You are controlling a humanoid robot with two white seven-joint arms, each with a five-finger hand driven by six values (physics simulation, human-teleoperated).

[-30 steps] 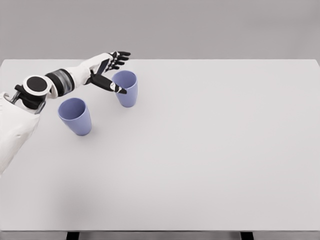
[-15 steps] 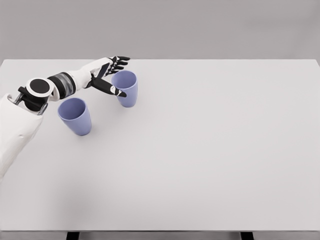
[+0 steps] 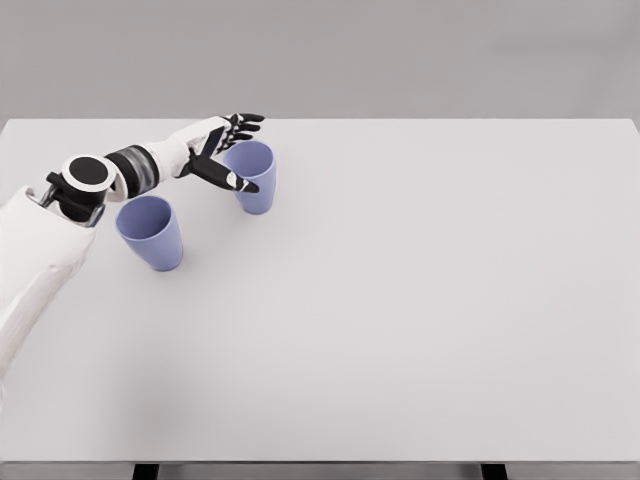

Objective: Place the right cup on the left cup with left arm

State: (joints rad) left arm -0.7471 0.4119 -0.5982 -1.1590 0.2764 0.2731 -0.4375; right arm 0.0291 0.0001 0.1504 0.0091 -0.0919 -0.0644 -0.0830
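Cups of lavender blue stand upright and apart on the far left of a white table (image 3: pixel 420 300). The right cup (image 3: pixel 254 178) sits farther back; the left cup (image 3: pixel 151 232) stands nearer and to its left. The left hand (image 3: pixel 222 150) reaches in from the left edge, fingers spread around the right cup's rim, thumb crossing its near side, other fingers (image 3: pixel 243 120) behind it, not yet closed on it.

white table (image 3: pixel 420 300) | dark legs at near edge (image 3: pixel 146 470) | grey backdrop (image 3: pixel 400 50)
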